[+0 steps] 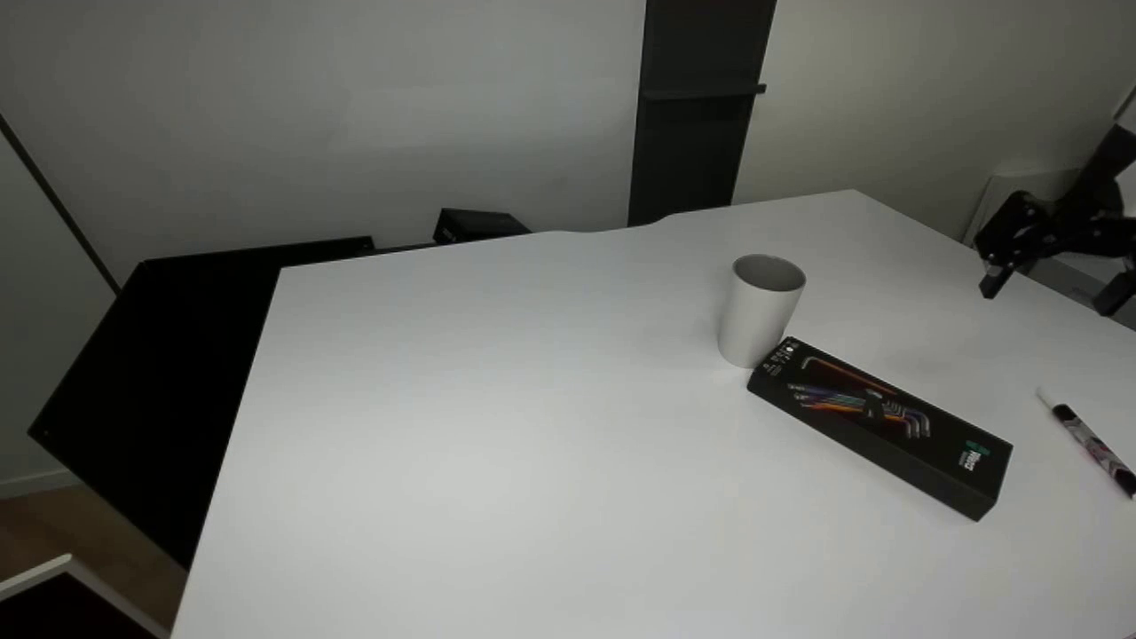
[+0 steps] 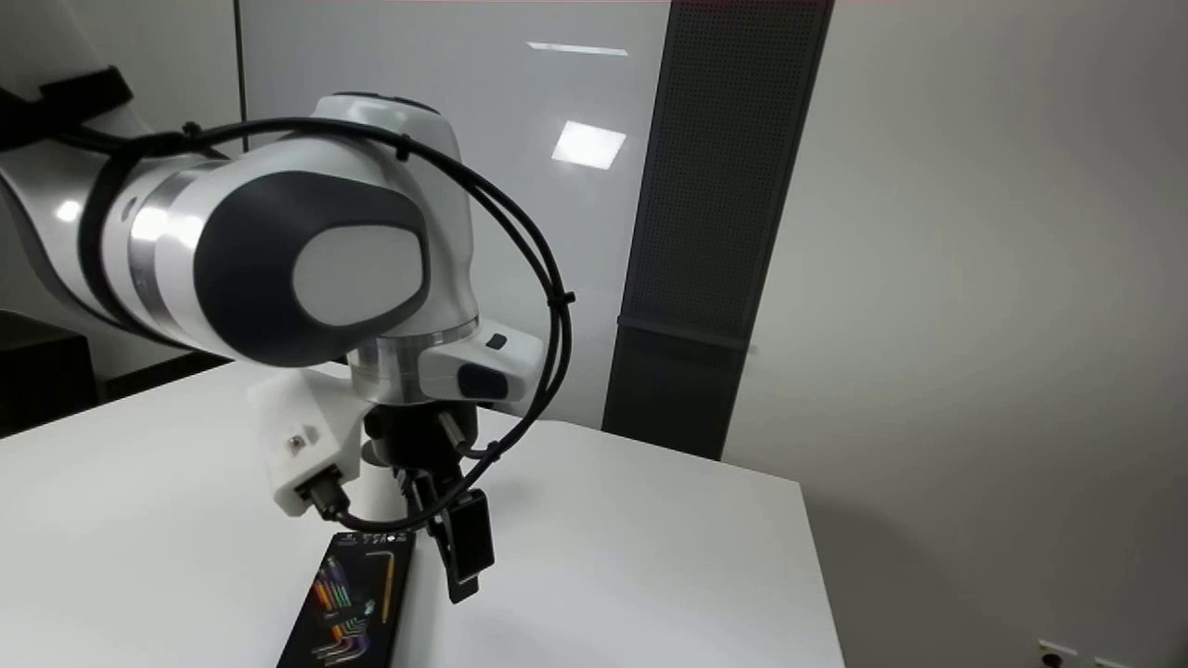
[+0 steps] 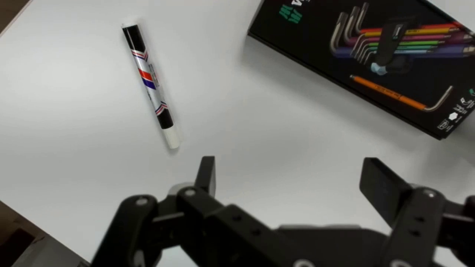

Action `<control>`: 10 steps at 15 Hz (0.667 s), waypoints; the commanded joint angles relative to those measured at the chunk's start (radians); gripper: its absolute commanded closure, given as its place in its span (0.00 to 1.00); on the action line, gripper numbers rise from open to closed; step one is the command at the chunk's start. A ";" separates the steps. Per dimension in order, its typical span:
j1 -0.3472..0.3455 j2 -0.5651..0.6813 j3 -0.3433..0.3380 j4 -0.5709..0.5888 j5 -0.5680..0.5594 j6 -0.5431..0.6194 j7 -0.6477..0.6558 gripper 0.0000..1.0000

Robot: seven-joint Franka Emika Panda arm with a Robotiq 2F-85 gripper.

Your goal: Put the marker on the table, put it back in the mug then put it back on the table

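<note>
On table (image 1: 497,444) — one marker (image 3: 151,86), one mug (image 1: 757,315).

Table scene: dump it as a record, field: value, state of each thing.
table: plain white top
marker: lying on the table, outside the mug
mug: upright on the table; inner bottom hidden
black box: flat on the table, colored tools printed on top, one end beside the mug; contact unclear
claw: open, holding nothing, above the table

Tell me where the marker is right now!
In the wrist view, the marker lies on the left, on the table, apart from the black box. In an exterior view it is by the right edge.
</note>
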 commanded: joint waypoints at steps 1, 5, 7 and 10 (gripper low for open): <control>-0.030 -0.084 0.005 -0.101 0.001 0.034 0.013 0.00; -0.055 -0.055 0.017 -0.090 -0.004 0.019 -0.001 0.00; -0.060 -0.057 0.016 -0.097 -0.004 0.019 -0.001 0.00; -0.060 -0.057 0.016 -0.097 -0.004 0.019 -0.001 0.00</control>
